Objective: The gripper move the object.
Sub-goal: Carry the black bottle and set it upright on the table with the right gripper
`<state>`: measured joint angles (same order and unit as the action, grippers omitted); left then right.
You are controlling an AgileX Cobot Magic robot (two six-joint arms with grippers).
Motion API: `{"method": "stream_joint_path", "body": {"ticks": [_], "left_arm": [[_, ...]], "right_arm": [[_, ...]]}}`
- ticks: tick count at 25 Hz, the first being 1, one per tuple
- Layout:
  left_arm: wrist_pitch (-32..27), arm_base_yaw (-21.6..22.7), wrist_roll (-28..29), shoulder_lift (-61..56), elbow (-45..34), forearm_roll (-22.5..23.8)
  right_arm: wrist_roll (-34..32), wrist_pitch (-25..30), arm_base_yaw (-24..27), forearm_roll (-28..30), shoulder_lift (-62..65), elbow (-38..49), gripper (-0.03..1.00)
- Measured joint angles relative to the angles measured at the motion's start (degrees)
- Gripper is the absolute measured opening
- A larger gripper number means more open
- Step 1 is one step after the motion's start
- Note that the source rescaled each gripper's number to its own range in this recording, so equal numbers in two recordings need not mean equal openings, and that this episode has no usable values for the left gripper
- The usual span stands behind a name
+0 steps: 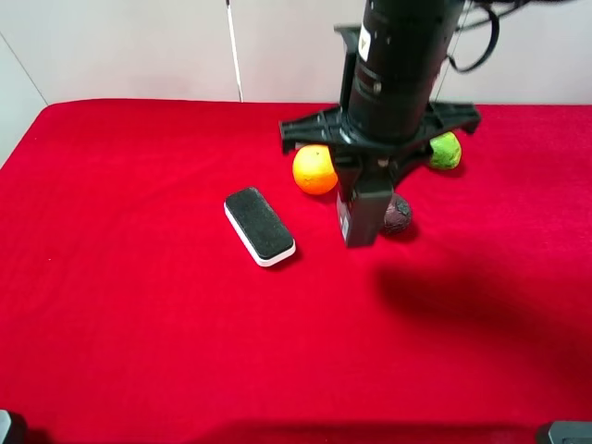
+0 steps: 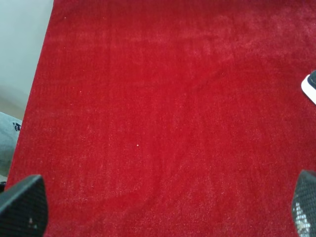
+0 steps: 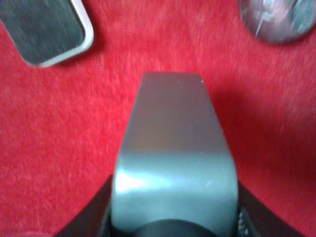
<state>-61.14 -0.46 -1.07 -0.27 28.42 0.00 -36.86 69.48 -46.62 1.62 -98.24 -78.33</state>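
My right gripper (image 1: pixel 363 180) has its jaws pinching the grey bottle (image 1: pixel 361 220), which is upright, just beside the dark purple fruit (image 1: pixel 398 215) and near the orange (image 1: pixel 314 170) on the red desk (image 1: pixel 139 324). Its base does not touch the desk. My left gripper (image 2: pixel 158 212) hangs over bare cloth with its jaws spread.

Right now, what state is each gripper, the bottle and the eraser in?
right gripper: shut on the bottle
bottle: upright, held at its top
left gripper: open, holding nothing
eraser: lying flat, dark face up
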Motion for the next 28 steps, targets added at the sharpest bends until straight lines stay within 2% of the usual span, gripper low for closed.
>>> {"method": "stream_joint_path", "body": {"ticks": [5,18,28], "left_arm": [[0.00,0.00,0.00,0.00,0.00,0.00],[0.00,0.00,0.00,0.00,0.00,0.00],[0.00,0.00,0.00,0.00,0.00,0.00]], "right_arm": [[2.23,0.05,1.63,-1.05,0.18,-2.70,0.03],[10.76,0.28,16.49,-1.97,0.18,-2.83,0.03],[16.50,0.39,28.33,0.34,0.18,-2.83,0.03]]}}
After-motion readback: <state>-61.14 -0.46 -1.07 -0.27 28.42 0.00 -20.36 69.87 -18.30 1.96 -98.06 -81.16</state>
